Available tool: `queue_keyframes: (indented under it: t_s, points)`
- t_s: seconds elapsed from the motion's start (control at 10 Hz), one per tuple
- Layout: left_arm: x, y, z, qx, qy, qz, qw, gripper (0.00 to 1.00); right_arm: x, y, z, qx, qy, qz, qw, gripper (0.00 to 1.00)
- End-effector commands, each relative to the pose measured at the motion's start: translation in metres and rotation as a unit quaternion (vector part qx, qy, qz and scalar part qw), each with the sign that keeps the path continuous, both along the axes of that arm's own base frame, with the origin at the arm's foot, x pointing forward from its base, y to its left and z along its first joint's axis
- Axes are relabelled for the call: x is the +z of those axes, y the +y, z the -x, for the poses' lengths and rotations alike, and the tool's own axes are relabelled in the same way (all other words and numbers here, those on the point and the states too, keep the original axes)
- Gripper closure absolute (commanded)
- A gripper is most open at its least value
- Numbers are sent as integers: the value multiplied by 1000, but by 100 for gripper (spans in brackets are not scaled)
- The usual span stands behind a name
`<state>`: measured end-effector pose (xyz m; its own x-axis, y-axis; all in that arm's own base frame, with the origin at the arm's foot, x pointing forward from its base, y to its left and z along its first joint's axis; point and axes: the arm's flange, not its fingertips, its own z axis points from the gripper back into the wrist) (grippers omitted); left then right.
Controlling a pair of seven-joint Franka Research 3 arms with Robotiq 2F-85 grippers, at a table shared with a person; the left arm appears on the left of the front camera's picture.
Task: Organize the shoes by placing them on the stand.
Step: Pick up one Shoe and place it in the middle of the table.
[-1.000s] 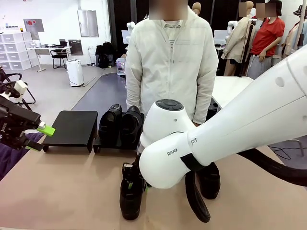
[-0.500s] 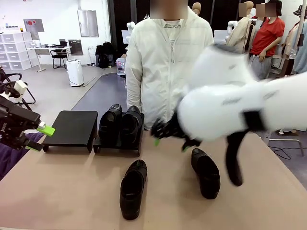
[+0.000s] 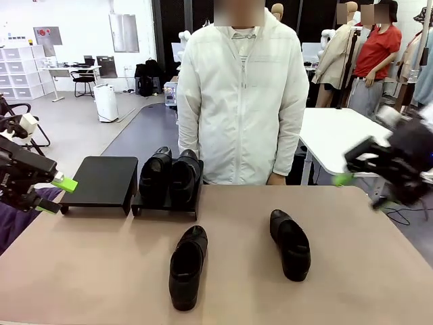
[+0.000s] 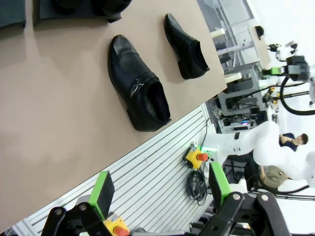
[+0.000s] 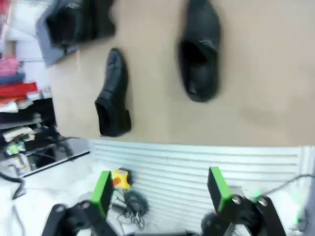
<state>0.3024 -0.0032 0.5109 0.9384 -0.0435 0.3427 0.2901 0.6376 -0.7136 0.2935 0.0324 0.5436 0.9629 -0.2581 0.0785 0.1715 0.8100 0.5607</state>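
Currently seeing two shoes lying loose on the tan table, well apart from each other: spotting the left shoe close to the robot's edge and the right shoe a little farther in, both resting on their soles with toes pointing toward the far side. Also noting a pair of shoes sitting side by side and touching on the low black stand at the table's far edge, left of the middle, near the person in a white jacket, and finding a second black stand section standing just beside it, toward the left edge. Watching the left gripper hovering at the table's left edge, well apart from every shoe, showing green pads spread wide in the left wrist view and gripping nothing. Catching the right gripper hanging in the air beyond the table's right edge, smeared by blur in the front view; reading its state from the right wrist view instead, seeing the jaws standing far apart with nothing between them, and looking down past them at both loose shoes lying on the tabletop.
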Motion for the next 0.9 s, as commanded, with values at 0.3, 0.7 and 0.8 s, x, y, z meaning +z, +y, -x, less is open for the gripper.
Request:
queue_keyframes:
  t_s: [0.3,0.7,0.8]
  points:
    - [-1,1,0,-8,-7,5,1000,0,-7,-64,18,-68,47,-33,996,0]
    - [-1,1,0,-8,-7,5,1000,0,-7,-64,18,-68,47,-33,996,0]
    - [-1,1,0,-8,-7,5,1000,0,-7,-64,18,-68,47,-33,996,0]
